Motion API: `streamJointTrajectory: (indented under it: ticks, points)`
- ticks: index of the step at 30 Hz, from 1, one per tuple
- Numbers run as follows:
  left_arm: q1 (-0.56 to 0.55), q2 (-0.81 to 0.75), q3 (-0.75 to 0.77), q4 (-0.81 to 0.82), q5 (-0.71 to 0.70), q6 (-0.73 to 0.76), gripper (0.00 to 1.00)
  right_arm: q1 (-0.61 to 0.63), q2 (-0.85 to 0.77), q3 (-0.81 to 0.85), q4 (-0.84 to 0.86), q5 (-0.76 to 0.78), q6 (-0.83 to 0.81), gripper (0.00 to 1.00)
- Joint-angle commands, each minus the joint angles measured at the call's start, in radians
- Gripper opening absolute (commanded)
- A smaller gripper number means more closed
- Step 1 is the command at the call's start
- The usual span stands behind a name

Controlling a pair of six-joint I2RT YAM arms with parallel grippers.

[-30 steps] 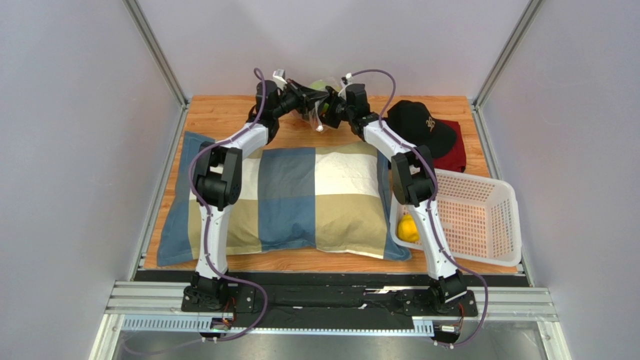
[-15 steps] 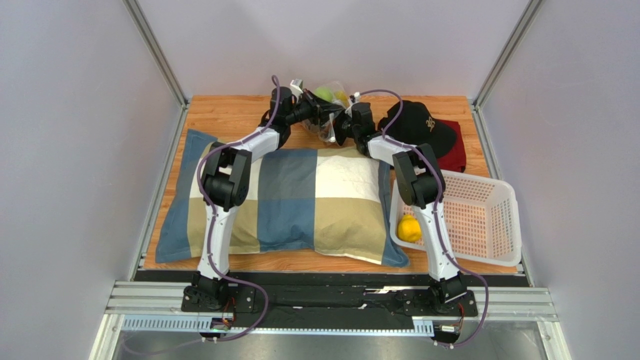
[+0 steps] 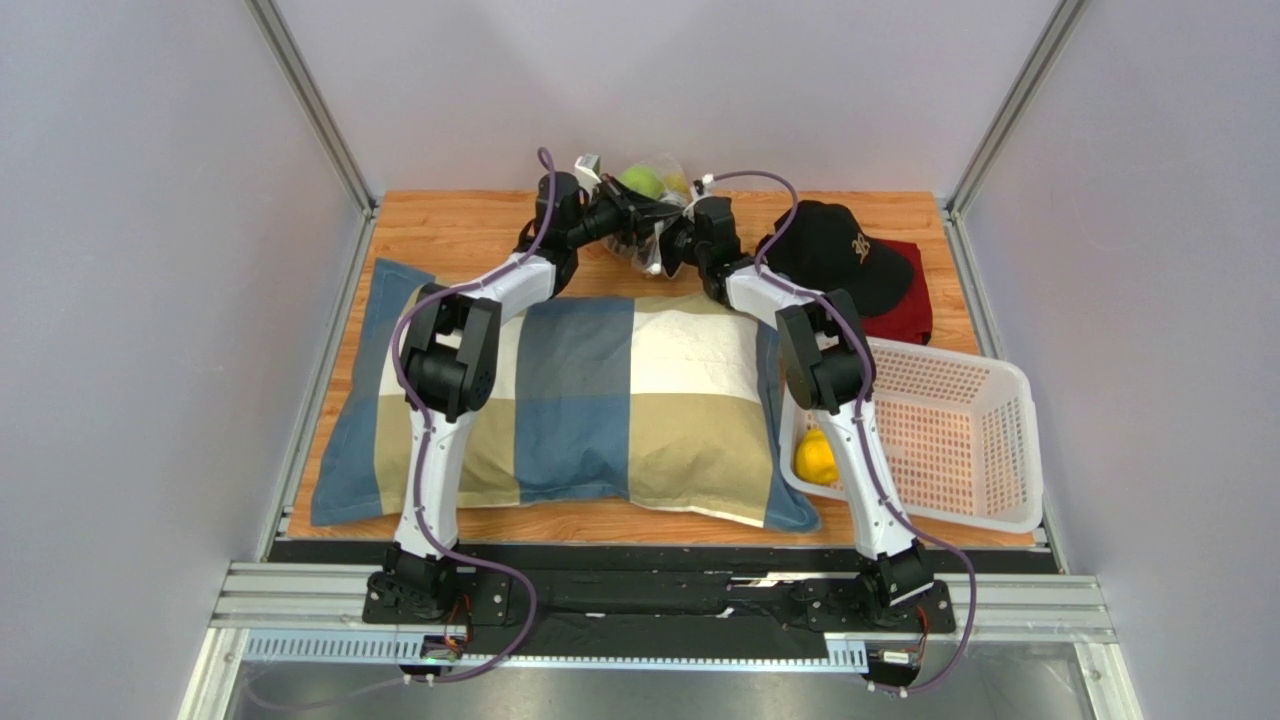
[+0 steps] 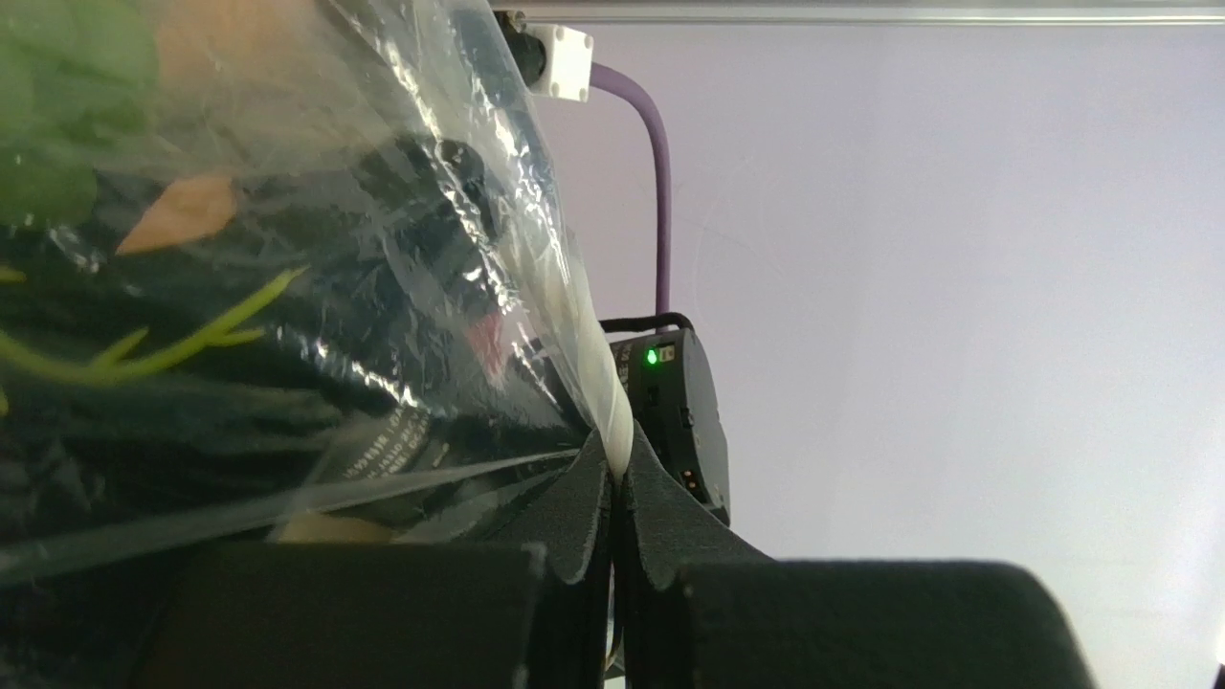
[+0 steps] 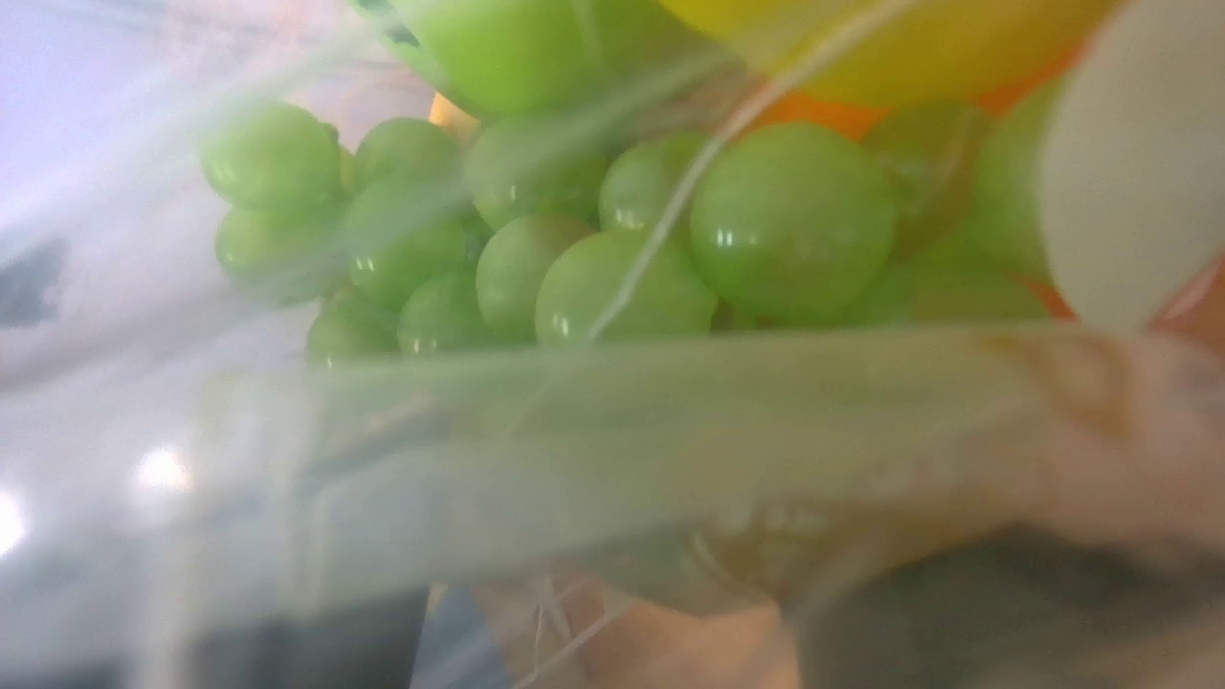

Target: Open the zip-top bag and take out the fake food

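Observation:
The zip-top bag (image 3: 657, 183) hangs above the table's far edge between my two grippers, with green and yellow fake food showing inside. My left gripper (image 3: 628, 219) is shut on the bag's white zip edge, which its pads (image 4: 583, 495) pinch in the left wrist view. My right gripper (image 3: 672, 243) is open against the bag's right side. In the right wrist view the bag (image 5: 575, 431) covers the lens and hides the fingers. A bunch of green grapes (image 5: 575, 230) and a yellow fruit (image 5: 892, 36) show through it. A yellow lemon (image 3: 815, 458) lies in the basket.
A patchwork pillow (image 3: 601, 398) covers the middle of the wooden table. A white perforated basket (image 3: 992, 375) stands at the right. A black cap (image 3: 834, 240) on a red cloth (image 3: 909, 308) lies at the back right.
Both grippers have drawn closer together at the far edge with the bag between them. The bag has bunched up and sunk a little away from the back wall.

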Motion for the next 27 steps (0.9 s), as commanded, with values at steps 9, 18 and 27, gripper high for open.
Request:
streamJointTrajectory:
  ticks: [9, 18, 27]
  points:
    - [0.021, -0.028, 0.071, 0.060, 0.063, -0.006, 0.00, -0.033, -0.022, 0.048, -0.022, -0.007, -0.051, 0.37]
    - [0.110, 0.002, 0.149, -0.035, 0.123, 0.079, 0.00, -0.036, -0.201, 0.043, -0.410, -0.050, -0.308, 0.21]
    - [0.125, -0.013, 0.165, -0.068, 0.149, 0.115, 0.00, -0.034, -0.281, 0.181, -0.714, 0.003, -0.355, 0.18]
